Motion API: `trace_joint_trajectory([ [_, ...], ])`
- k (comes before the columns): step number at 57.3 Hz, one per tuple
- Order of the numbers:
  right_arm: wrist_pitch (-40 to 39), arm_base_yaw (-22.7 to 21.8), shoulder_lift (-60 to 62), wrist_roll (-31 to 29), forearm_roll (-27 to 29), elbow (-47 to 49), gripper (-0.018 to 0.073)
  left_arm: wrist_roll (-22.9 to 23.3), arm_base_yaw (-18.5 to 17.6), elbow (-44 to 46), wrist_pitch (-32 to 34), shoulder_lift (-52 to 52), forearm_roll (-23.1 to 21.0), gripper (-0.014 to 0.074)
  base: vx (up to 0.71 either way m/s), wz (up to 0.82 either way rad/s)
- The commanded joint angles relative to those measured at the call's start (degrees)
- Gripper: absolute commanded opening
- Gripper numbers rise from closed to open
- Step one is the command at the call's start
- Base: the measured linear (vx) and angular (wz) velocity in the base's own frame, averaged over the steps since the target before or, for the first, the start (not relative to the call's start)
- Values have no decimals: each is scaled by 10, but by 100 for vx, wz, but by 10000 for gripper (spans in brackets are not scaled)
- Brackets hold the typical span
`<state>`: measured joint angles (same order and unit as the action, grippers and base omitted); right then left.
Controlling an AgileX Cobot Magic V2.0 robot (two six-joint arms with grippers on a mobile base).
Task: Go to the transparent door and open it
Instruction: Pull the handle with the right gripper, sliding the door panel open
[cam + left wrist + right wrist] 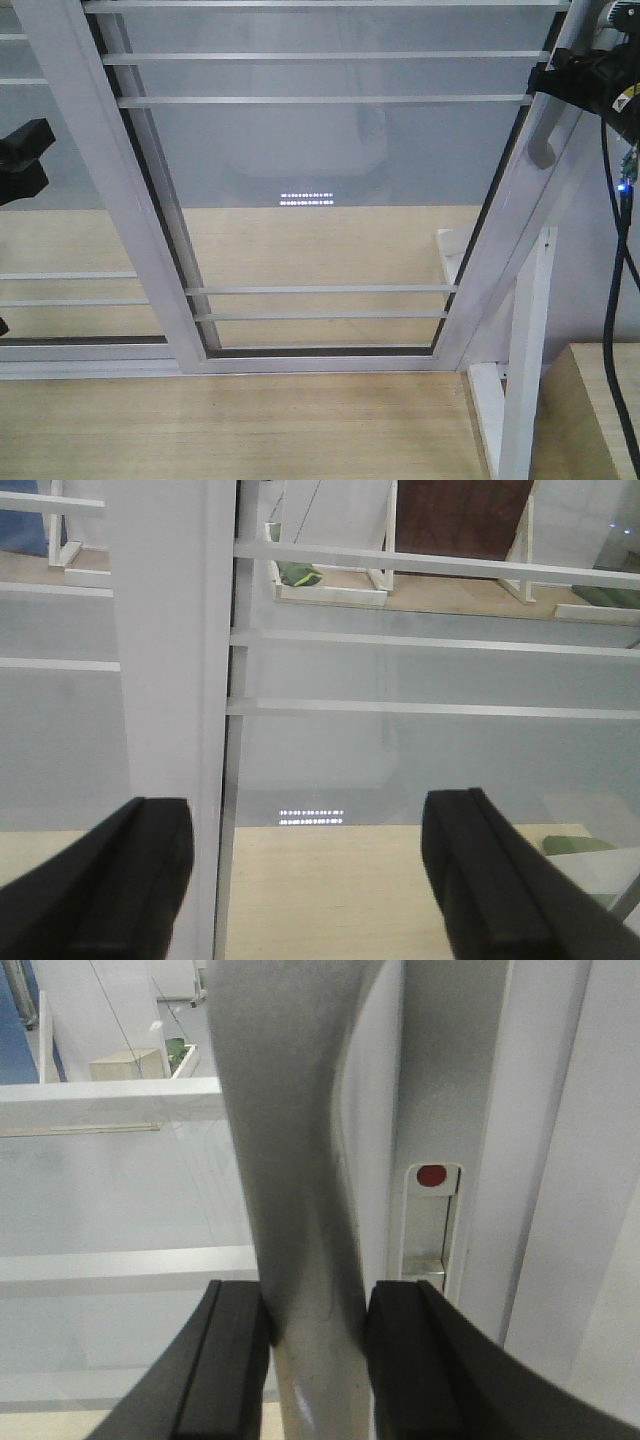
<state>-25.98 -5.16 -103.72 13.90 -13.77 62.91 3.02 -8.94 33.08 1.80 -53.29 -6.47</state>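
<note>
The transparent door (497, 235) fills the front view, clear glass in a glossy white frame. Its right upright carries a curved silver pull handle (543, 138). At the top right, my right gripper (585, 75) is at that handle. In the right wrist view the handle (300, 1160) runs between both black fingers (235, 1360), and my right gripper (318, 1302) is shut on it. At the left edge my left gripper (22, 160) hangs before the glass. In the left wrist view my left gripper (310, 825) stands open, holding nothing, facing a white upright (165, 680).
Thin horizontal bars (320, 100) cross the glass. A lock plate with a red dot (431, 1175) sits beside the handle. A white stand (525, 350) and a wooden box (600, 410) are at the lower right. A black cable (612, 250) hangs there. Wooden floor (250, 420) lies below.
</note>
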Motion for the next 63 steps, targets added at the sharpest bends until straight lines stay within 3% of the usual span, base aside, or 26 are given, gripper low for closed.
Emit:
trace_joint_trajectory([
  [1, -56, 4, 28, 7, -3, 21, 29, 0, -3, 21, 47, 5, -2, 589, 0, 0],
  [22, -51, 46, 28, 8, -33, 21, 49, 0, -3, 21, 47, 5, -2, 587, 0, 0],
  [63, -52, 178, 28, 7, -48, 21, 65, 0, -3, 21, 47, 5, -2, 587, 0, 0],
])
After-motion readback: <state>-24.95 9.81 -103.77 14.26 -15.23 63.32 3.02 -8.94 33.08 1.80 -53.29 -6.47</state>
